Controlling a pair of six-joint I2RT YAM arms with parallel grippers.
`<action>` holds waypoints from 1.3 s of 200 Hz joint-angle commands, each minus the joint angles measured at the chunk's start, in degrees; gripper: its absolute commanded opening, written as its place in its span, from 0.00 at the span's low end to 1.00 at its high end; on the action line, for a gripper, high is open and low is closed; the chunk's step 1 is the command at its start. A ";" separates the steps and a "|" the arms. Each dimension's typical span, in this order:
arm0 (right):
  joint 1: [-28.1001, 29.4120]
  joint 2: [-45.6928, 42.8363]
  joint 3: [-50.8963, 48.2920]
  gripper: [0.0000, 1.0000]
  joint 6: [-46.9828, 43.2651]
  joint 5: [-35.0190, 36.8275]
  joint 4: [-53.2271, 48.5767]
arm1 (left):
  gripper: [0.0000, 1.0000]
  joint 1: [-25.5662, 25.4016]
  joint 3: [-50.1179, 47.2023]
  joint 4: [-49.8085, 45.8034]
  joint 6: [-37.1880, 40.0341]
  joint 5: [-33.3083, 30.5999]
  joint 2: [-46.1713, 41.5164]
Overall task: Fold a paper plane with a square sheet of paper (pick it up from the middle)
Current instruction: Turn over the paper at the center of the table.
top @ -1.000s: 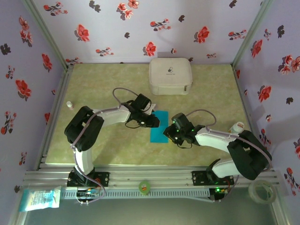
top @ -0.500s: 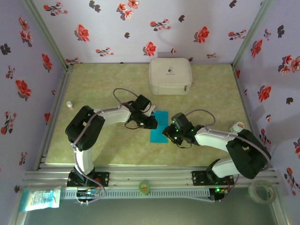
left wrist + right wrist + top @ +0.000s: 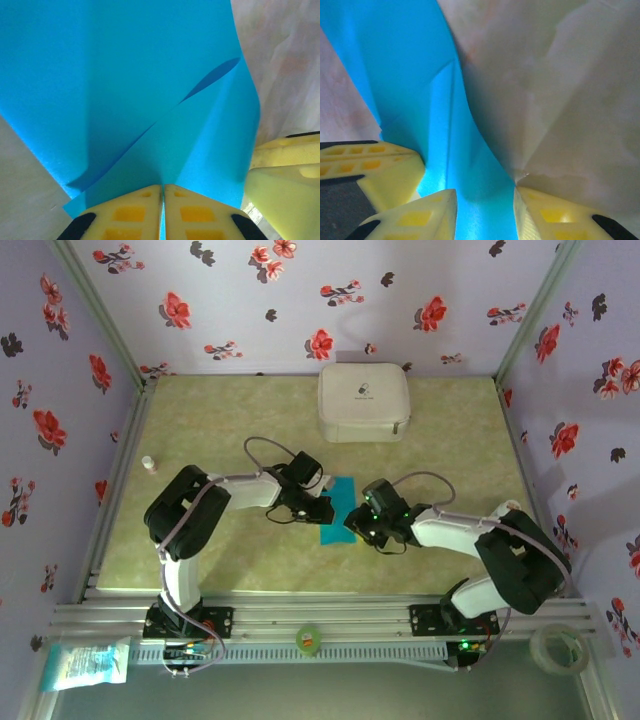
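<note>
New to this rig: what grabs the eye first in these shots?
The bright turquoise sheet of paper, lifted and curled at the middle of the table. The left jaws are pinched shut on it, and the right jaws stand apart with paper running between them. Next come the white case at the back of the table and the red-flowered walls all around.

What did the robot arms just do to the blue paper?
The left jaws slid a bit nearer and shut on the paper. The right jaws crept left, open, with paper between them. The case stayed put.
</note>
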 commanded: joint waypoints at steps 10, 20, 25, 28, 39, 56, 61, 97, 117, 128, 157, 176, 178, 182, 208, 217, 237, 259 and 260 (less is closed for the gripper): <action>0.20 2.67 2.63 0.36 -1.72 -0.13 -0.20 | 0.10 -0.79 -2.29 0.56 -1.38 -0.45 0.38; 0.16 3.43 3.10 0.36 -1.97 -0.33 0.00 | 0.10 -0.79 -2.40 0.52 -1.47 -0.60 0.26; 0.11 3.73 3.40 0.36 -2.09 -0.51 0.26 | 0.10 -0.79 -2.46 0.52 -1.49 -0.70 0.14; 0.07 3.89 3.45 0.37 -2.20 -0.60 0.50 | 0.10 -0.79 -2.49 0.58 -1.49 -0.76 0.09; -0.02 4.28 3.75 0.38 -2.42 -0.73 1.37 | 0.10 -0.79 -2.67 0.69 -1.64 -0.91 -0.10; -0.47 3.99 3.64 0.39 -1.90 -0.34 3.25 | 0.10 -0.88 -2.74 0.87 -1.84 -0.92 -0.27; -0.82 3.83 3.42 0.40 -1.42 -0.40 4.01 | 0.10 -0.89 -2.68 0.87 -1.88 -0.98 -0.18; -4.30 4.62 2.75 0.42 -0.65 -3.22 9.10 | 0.10 -1.14 -3.17 0.61 -1.65 -1.03 0.12; -5.91 5.54 2.80 0.43 -1.52 -4.23 10.71 | 0.10 -1.24 -3.89 1.71 -2.43 -1.03 0.17; -6.76 6.74 3.19 0.42 -1.66 -5.66 10.98 | 0.10 -1.26 -3.90 2.18 -2.87 -1.02 0.15; -7.62 8.05 3.10 0.41 -1.39 -6.62 12.55 | 0.10 -1.43 -3.64 2.52 -3.67 -1.60 -0.35; -7.92 8.34 2.45 0.41 -1.50 -5.98 12.86 | 0.10 -1.41 -3.64 2.63 -4.01 -2.10 -0.99; -7.96 8.40 2.41 0.40 -1.47 -5.88 12.88 | 0.10 -1.41 -3.64 2.63 -4.01 -2.05 -1.01; -7.97 8.47 2.09 0.40 -1.49 -5.83 13.27 | 0.10 -1.43 -3.71 2.70 -4.05 -2.05 -1.09; -8.82 9.60 0.10 0.35 -1.34 -6.55 17.88 | 0.10 -1.42 -3.82 3.32 -4.59 -2.00 -1.96; -9.15 10.12 -0.41 0.32 -1.55 -7.30 19.41 | 0.11 -1.41 -3.88 3.70 -4.87 -1.66 -2.68; -9.46 10.86 -1.52 0.25 -1.78 -7.86 22.81 | 0.13 -1.41 -3.61 5.03 -5.67 -0.99 -4.79; -9.82 10.99 -1.46 0.18 -2.60 -8.45 23.17 | 0.16 -1.46 -2.57 4.33 -5.84 -1.82 -6.67; -9.82 10.94 -1.46 0.17 -2.65 -8.45 23.21 | 0.16 -1.39 -2.58 4.31 -5.86 -1.88 -6.74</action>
